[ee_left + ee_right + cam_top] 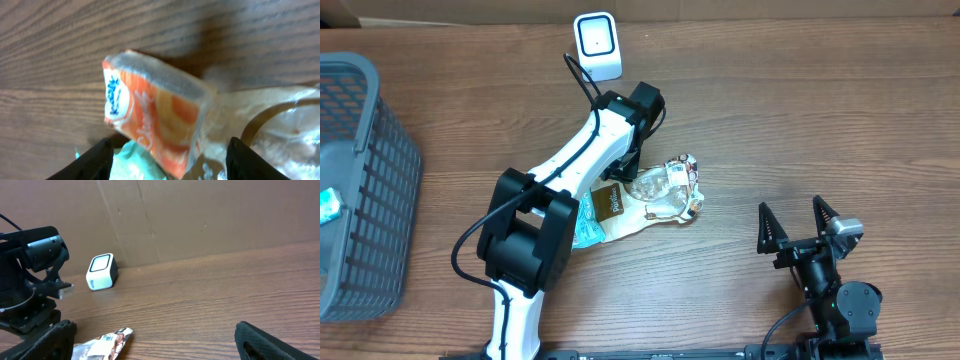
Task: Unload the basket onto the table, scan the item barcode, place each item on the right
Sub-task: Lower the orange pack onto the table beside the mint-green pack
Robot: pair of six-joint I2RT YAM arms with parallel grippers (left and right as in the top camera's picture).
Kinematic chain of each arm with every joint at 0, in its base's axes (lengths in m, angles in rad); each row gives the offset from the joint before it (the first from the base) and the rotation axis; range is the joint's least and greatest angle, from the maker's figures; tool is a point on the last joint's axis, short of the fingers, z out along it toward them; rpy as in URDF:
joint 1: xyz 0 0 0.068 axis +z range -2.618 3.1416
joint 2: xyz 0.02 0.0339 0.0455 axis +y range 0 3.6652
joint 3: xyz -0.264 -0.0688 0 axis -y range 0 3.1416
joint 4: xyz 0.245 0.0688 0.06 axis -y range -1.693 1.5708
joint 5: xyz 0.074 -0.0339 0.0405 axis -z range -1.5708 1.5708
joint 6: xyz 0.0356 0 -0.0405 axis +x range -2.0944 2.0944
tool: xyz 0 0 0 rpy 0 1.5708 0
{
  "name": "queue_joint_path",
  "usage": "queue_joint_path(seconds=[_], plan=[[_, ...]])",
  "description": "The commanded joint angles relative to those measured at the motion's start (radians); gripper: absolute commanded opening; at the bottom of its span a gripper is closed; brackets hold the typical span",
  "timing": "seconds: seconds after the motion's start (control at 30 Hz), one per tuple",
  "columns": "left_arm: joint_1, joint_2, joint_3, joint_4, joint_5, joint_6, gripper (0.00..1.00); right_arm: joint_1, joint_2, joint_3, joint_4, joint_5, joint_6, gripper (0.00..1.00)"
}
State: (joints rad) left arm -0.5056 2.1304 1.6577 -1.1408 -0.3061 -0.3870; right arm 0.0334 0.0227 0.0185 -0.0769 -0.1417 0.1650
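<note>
Orange under clear film, the small block-shaped snack packet with blue lettering lies on the brown wooden table against a heap of clear and teal wrappers. It is directly below the left gripper, whose fingers stand apart on either side without touching it. Its long axis slants from upper left to lower right in the wrist view, lettered end turned left and no barcode showing, so it probably needs gripping and turning toward the white cube scanner at the far edge. The right gripper stands wide open, well apart.
</note>
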Motion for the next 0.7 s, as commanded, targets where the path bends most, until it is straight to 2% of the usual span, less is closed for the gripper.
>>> queue_joint_path(seconds=[0.0, 0.2, 0.37, 0.5, 0.67], plan=[[0.006, -0.035, 0.078, -0.042, -0.008, -0.001, 0.57, 0.001, -0.001, -0.01, 0.004, 0.01, 0.01, 1.0], [0.011, -0.144, 0.214, -0.115, -0.018, 0.031, 0.67, 0.001, -0.001, -0.01, 0.004, 0.01, 0.01, 1.0], [0.037, -0.272, 0.293, -0.15, -0.013, 0.047, 0.86, 0.001, -0.001, -0.01, 0.004, 0.01, 0.011, 1.0], [0.092, -0.374, 0.317, -0.185, 0.012, 0.053, 0.96, 0.001, -0.001, -0.01, 0.004, 0.01, 0.01, 1.0], [0.237, -0.507, 0.333, -0.228, 0.076, 0.073, 0.98, 0.001, -0.001, -0.01, 0.004, 0.01, 0.01, 1.0]])
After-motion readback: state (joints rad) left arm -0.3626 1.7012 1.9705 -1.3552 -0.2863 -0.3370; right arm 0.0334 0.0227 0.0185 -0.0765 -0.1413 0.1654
